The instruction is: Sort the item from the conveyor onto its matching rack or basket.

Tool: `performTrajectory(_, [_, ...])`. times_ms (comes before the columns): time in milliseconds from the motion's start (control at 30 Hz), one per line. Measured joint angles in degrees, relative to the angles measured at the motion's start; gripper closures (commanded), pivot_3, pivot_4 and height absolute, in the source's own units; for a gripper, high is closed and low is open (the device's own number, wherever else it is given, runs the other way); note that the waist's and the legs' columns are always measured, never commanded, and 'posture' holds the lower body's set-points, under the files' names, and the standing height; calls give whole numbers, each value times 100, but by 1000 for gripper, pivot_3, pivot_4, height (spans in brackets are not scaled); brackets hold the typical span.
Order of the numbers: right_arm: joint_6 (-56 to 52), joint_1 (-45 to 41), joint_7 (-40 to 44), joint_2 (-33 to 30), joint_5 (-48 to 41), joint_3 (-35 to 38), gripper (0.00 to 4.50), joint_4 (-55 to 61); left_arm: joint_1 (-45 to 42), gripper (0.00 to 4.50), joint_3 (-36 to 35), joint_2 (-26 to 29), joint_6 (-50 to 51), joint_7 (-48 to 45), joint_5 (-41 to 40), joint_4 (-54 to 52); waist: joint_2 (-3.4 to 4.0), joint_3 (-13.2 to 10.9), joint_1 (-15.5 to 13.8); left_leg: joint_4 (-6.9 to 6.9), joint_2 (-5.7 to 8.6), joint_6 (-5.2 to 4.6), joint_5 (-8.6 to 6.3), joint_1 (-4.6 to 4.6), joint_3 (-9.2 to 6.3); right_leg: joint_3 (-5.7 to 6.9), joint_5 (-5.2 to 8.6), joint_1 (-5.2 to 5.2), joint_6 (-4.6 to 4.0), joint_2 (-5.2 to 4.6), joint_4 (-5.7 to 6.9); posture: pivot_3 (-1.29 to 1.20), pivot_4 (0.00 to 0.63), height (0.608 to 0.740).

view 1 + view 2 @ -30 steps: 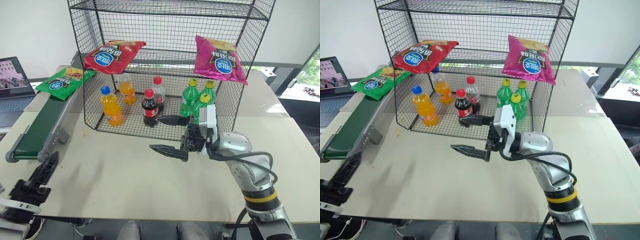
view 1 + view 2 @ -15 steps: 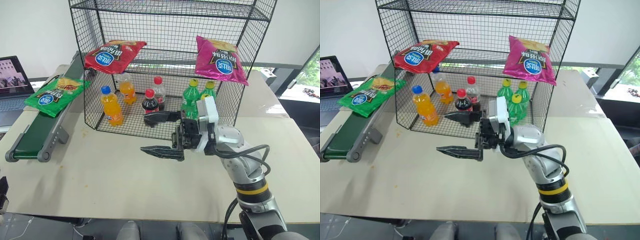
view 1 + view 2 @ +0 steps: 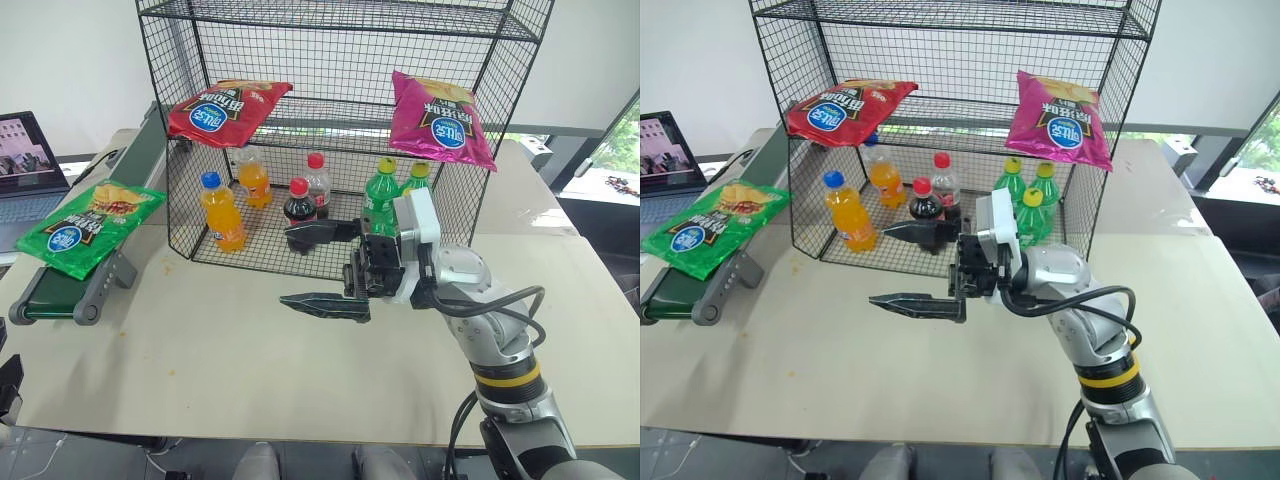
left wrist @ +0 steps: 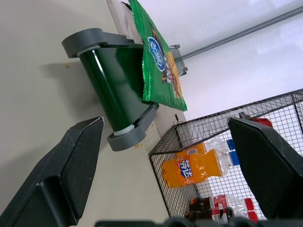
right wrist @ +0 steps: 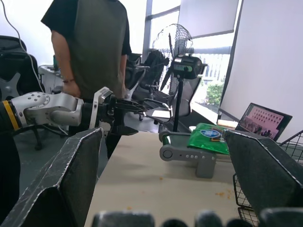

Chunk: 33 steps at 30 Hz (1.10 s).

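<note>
Pale desk (image 3: 250, 370) underfoot, black wire rack (image 3: 340, 130) standing at the back with bottles on its bottom tier and a red and a magenta bag up on the shelf. Off to the robot's left runs the conveyor (image 3: 70, 285), and the green crisp bag (image 3: 80, 228) sits right at its near end, hanging over the rollers and the side rail, its long axis roughly along the belt. The left pincer (image 4: 180, 156) looks straight at that roller end, jaws spread wide and empty, with the bag just ahead between the two black fingers (image 4: 71, 165). The right pincer (image 3: 325, 268) hovers over the middle of the desk in front of the rack, pointing left toward the belt, jaws also wide apart and holding nothing. It stands well apart from the bag. So the left arm looks the nearer one, and the reach should go forward along the belt's line to the bag.
</note>
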State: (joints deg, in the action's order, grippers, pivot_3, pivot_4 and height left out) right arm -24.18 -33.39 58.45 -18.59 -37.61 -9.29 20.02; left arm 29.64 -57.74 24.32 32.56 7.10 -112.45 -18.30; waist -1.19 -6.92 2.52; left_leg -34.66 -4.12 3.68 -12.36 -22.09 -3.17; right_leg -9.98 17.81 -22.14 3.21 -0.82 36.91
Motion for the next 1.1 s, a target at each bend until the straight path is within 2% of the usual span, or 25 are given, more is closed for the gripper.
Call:
performTrajectory(367, [-127,-8,112,-179,-372,106,0,81,19,40,21,378,150,-200,203,575,3,-4,2,5,0,3,-2,1,1,0,2,-9,0,0,-12,0,150,740])
performTrajectory(1100, [-360,-121,-142,-262,-431,106,0,300,408,40,51,181,113,-141,498,306,0,-8,6,16,0,8,-5,4,1,0,9,-13,-5,-2,-20,0,150,740])
